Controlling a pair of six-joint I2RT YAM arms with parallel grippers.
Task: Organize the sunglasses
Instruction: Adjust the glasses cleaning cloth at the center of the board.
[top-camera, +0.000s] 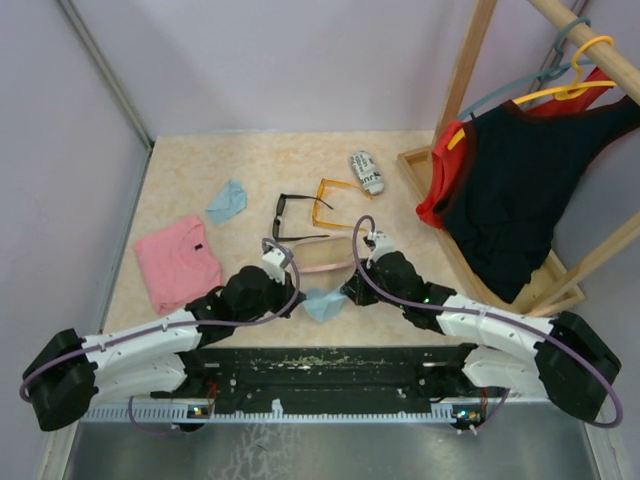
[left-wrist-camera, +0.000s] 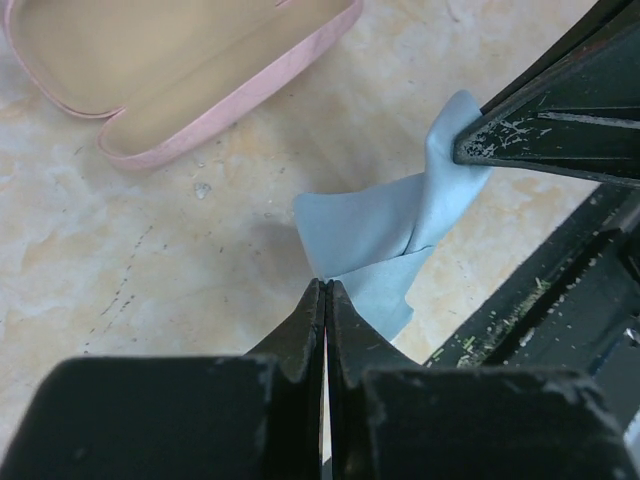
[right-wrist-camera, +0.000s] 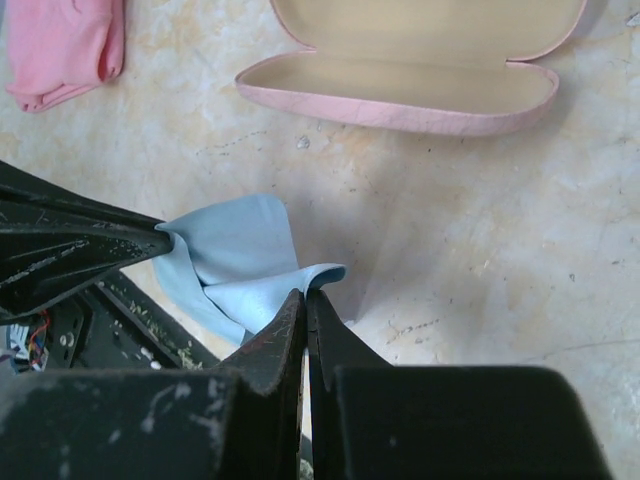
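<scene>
Sunglasses (top-camera: 281, 214) lie beyond low arms; left end effector (left-wrist-camera: 326, 290) and right end effector (right-wrist-camera: 305, 295) clamp blue cloth (left-wrist-camera: 370, 230).

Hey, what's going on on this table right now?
Both arms hold one light blue cloth just ahead of their bases: the left gripper and the right gripper are each shut on part of it. The pink case lies open and empty just beyond. The black sunglasses and orange sunglasses sit farther back, untouched.

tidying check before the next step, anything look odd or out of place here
The light blue cloth is twisted up between the two arms, with both pairs of jaws shut on its corners. The pink case lies open and empty, while the black sunglasses and orange sunglasses lie outside, beyond it.
</scene>
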